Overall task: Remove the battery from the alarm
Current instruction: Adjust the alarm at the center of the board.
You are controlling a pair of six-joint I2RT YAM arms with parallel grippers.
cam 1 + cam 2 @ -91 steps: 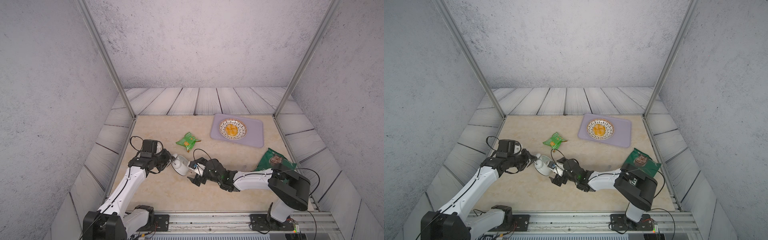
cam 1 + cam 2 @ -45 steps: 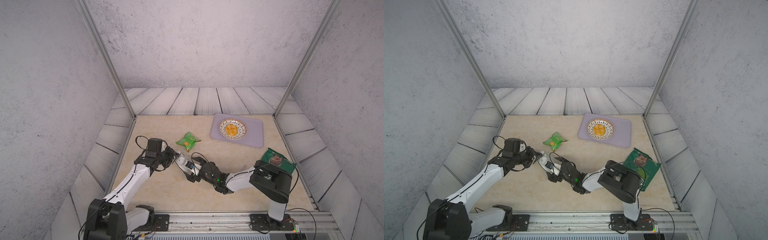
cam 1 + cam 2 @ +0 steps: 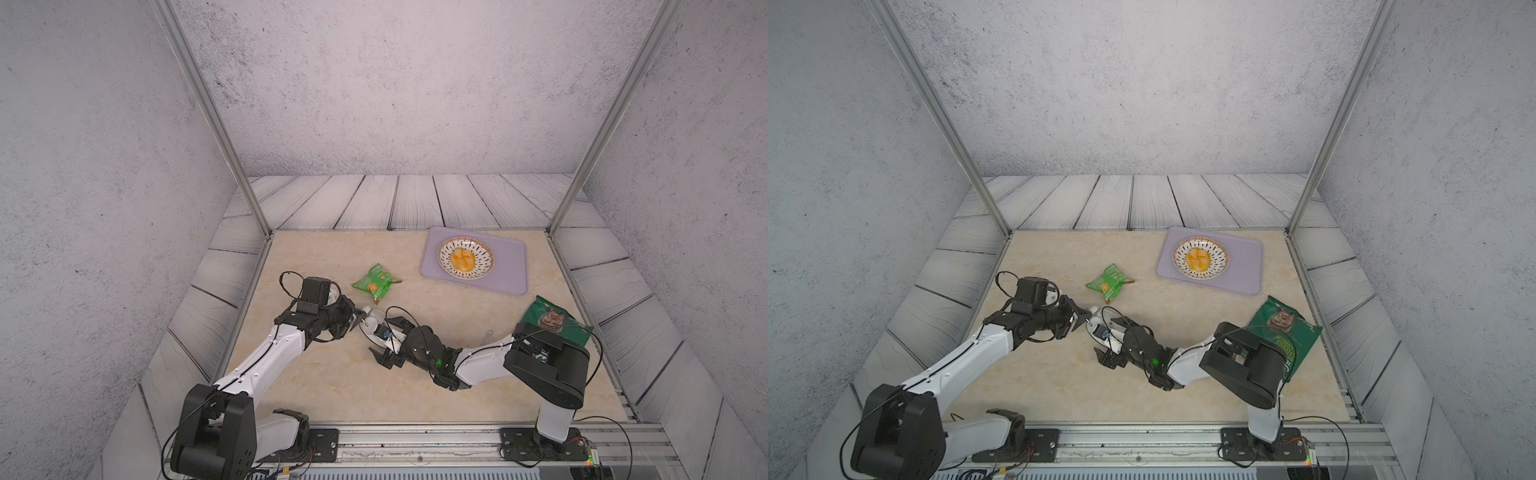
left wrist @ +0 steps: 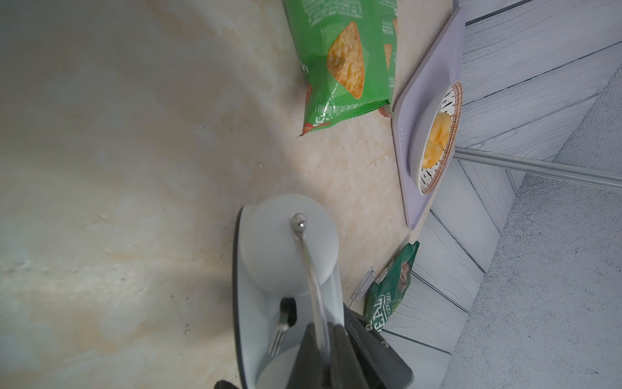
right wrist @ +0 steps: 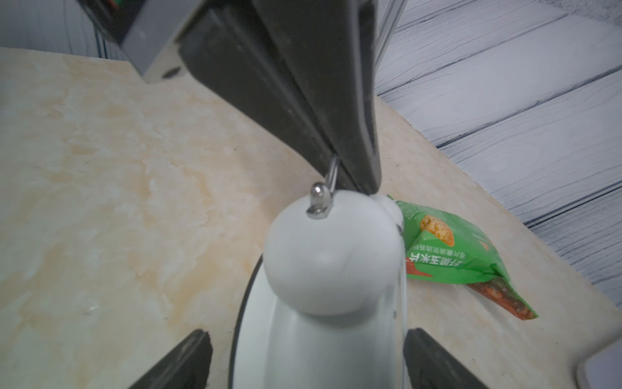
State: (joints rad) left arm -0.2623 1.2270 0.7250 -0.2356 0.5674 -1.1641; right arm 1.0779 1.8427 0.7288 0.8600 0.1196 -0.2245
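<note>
Marbled tabletop (image 3: 332, 395) below: left gripper (image 3: 358, 323) is clamped on the wire handle (image 4: 311, 269) of the alarm (image 3: 371, 328). The right gripper (image 5: 306, 357) gapes astride its body, gripping nothing. The battery is unseen, presumably inside, so removal is not yet begun.

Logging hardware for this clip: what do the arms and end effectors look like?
The left arm and right arm have white links with bulky black joints. Thin black cables loop along each. The left end effector and right end effector are black with tapered fingers; a green light glows near the right wrist.
</note>
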